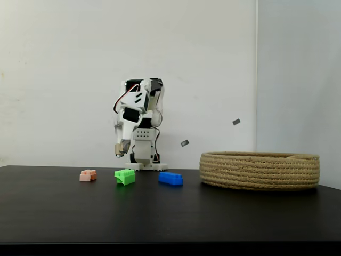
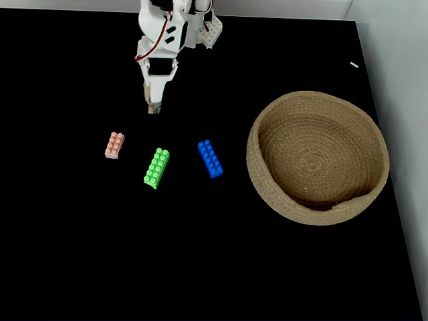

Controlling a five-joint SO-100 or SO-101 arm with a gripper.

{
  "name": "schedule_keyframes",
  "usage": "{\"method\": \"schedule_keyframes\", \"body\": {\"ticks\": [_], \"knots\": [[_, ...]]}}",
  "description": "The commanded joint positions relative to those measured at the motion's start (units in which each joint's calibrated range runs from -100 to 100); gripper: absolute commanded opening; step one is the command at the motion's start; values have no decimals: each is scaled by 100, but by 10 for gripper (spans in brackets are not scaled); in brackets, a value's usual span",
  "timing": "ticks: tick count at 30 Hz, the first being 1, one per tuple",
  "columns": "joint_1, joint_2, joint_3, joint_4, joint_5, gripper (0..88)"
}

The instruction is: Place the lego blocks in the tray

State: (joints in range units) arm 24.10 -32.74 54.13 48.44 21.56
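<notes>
You have no readable brand, label or writing on anything here. In both fixed views the arm is folded at the back of the black bench point(image 2: 80, 254), its gripper point(image 2: 154, 108) pointing down, clear of the bricks; its jaws are slightly open, holding nothing.

From above, the pink brick point(image 2: 115, 144), green brick point(image 2: 157, 168) and blue brick point(image 2: 210, 158) lie in a loose row, apart from one another, at about 6 o'clock from the gripper. The rope tray point(image 2: 267, 134) sits at 3 o'clock from the blue brick, near but not touching.

The top-down camera shows you the tray's bare coiled floor; the side camera gives you its low wall point(image 1: 259, 172) and the bricks point(image 1: 125, 176) flat on the bench.
</notes>
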Motion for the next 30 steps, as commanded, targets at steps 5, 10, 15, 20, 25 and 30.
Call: {"method": "schedule_keyframes", "body": {"ticks": [5,10,15,20,25,30], "knots": [[186,1967,-2171,325,1661,251],[228,2801,-2600,800,2120,285],[541,3042,-2791,950,2374,296],[1200,3240,-3165,1033,2755,298],[1341,4134,-4542,1300,2716,317],[1242,4873,-5545,1616,2632,333]]}}
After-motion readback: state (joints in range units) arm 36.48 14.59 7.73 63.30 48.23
